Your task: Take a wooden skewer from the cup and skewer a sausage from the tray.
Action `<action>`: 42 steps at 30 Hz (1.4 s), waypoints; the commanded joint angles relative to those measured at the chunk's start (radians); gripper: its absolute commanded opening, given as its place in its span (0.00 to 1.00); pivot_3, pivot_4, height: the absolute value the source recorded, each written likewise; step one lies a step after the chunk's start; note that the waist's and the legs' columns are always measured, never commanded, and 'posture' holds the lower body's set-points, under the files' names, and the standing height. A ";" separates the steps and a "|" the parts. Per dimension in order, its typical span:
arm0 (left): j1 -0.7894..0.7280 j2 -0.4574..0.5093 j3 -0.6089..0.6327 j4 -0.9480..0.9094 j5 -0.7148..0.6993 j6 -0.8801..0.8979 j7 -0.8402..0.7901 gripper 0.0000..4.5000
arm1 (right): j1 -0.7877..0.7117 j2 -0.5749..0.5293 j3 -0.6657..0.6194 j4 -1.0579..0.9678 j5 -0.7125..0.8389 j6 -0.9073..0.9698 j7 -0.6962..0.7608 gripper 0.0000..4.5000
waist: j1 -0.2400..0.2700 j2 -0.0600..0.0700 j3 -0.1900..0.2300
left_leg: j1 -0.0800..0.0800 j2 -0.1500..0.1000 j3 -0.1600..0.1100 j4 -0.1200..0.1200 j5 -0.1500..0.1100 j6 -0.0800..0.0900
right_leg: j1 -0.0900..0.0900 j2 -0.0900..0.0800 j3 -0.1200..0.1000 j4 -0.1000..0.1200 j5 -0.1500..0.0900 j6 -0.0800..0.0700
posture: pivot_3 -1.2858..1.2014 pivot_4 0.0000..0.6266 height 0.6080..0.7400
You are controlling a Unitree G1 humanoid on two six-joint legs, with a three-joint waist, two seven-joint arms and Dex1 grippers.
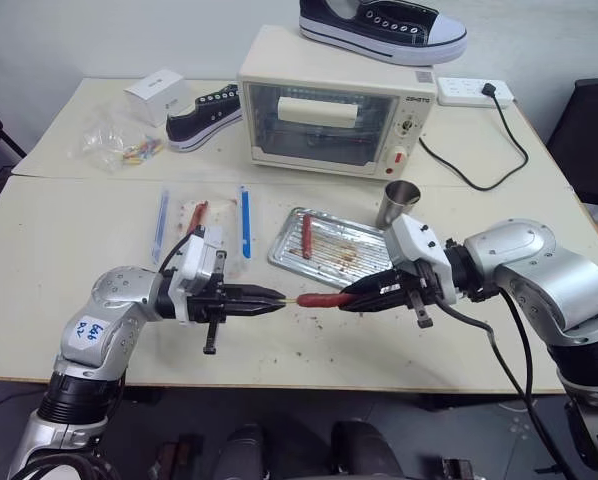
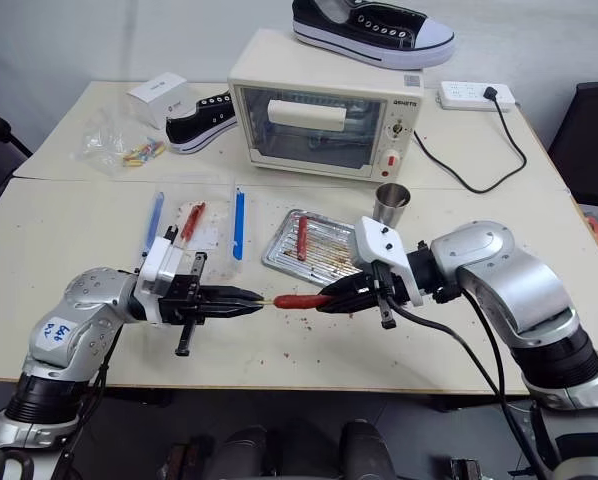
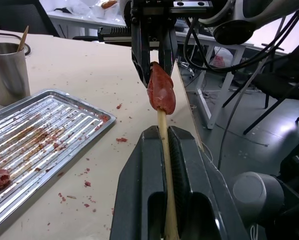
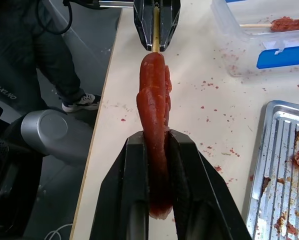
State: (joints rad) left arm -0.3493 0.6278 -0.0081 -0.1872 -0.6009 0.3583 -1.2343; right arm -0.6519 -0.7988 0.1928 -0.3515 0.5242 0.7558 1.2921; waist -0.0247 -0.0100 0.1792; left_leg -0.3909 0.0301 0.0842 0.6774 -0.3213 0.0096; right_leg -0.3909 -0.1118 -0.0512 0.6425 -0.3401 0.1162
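Tabletop [image 1: 99, 250]: wide, pale cream surface; its near edge runs under both arms.
Toaster oven [image 1: 329, 115]: cream box with a glass door at the back; a dark canvas shoe [image 1: 384, 25] on top is cut off by the upper edge.
Tray [image 1: 324, 245]: flat silver ribbed metal, greasy crumbs; its near right corner is hidden behind the right arm. One spare red sausage [image 1: 306, 235] lies on it.
Cup [image 1: 400, 203]: small shiny steel tumbler, just behind the tray's right end; lower part hidden by the right wrist.
Right tool [image 1: 351, 299]: black fingers clamped on the far end of the slim red-orange sausage [image 1: 324, 299], held above the tabletop in front of the tray.
Left tool [image 1: 269, 297]: fingers pressed together on the thin pale wooden skewer [image 3: 165, 165], pointing at the right tool.
Skewer and sausage: tip meets the sausage's near end; how deep it goes cannot be told. Most of the stick is hidden between the fingers.
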 commanded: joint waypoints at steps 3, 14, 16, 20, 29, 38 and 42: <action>0.008 -0.017 0.018 -0.030 -0.013 -0.019 0.015 0.00 | -0.006 -0.006 -0.018 -0.034 0.023 -0.018 0.003 0.31 | 0.000 0.000 0.000 | 0.000 0.000 0.000 0.000 0.000 0.000 | 0.000 0.000 0.000 0.000 0.000 0.000 | 0.52 0.24 1.00; 0.126 0.014 0.156 -0.057 -0.036 -0.039 0.073 0.00 | 0.128 -0.113 -0.156 -0.023 0.046 -0.119 0.045 0.99 | 0.001 0.000 0.000 | 0.000 0.000 0.000 0.001 -0.001 0.001 | 0.000 -0.001 0.000 0.000 0.000 0.000 | 0.52 0.24 1.00; 0.159 0.001 0.217 -0.081 -0.062 -0.021 0.141 0.00 | 0.196 -0.099 -0.236 -0.019 0.052 -0.171 0.016 0.99 | 0.001 0.000 0.000 | 0.000 0.001 0.000 0.001 -0.001 0.001 | 0.001 -0.002 0.000 0.000 0.000 0.000 | 0.52 0.24 1.00; 0.186 -0.068 0.361 -0.094 -0.076 -0.027 0.366 0.00 | 0.377 0.008 -0.435 -0.036 0.177 -0.260 -0.008 0.99 | 0.011 -0.001 0.000 | 0.000 0.001 -0.001 0.001 -0.001 0.001 | 0.002 -0.003 0.000 -0.001 0.000 0.000 | 0.52 0.24 1.00; 0.095 -0.204 0.441 -0.035 0.026 -0.002 0.818 0.00 | 0.531 0.270 -0.538 -0.130 0.209 -0.423 -0.267 0.99 | 0.026 -0.001 0.000 | 0.002 -0.001 -0.002 0.002 -0.001 0.001 | 0.004 -0.001 -0.001 0.000 0.001 0.001 | 0.52 0.24 1.00; 0.033 -0.205 0.375 0.036 0.020 0.056 0.844 0.00 | 0.628 0.297 -0.502 -0.184 0.164 -0.532 -0.324 0.99 | 0.026 -0.001 -0.001 | 0.002 -0.001 -0.001 0.002 -0.001 0.001 | 0.004 0.000 -0.001 0.000 0.001 0.001 | 0.52 0.24 1.00; 0.038 -0.185 0.375 0.023 -0.007 0.087 0.806 0.31 | 0.634 0.289 -0.490 -0.176 0.154 -0.553 -0.331 1.00 | 0.022 -0.001 -0.001 | 0.002 0.000 -0.001 0.002 -0.001 0.001 | 0.003 0.001 0.000 0.000 0.001 0.001 | 0.52 0.24 1.00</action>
State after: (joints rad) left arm -0.3088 0.4179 0.3540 -0.1378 -0.5858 0.4396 -0.4083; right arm -0.0197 -0.5004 -0.2964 -0.4968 0.6783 0.2319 0.9661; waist -0.0028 -0.0114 0.1786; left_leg -0.3887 0.0299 0.0835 0.6788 -0.3224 0.0107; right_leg -0.3879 -0.1109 -0.0515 0.6429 -0.3396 0.1172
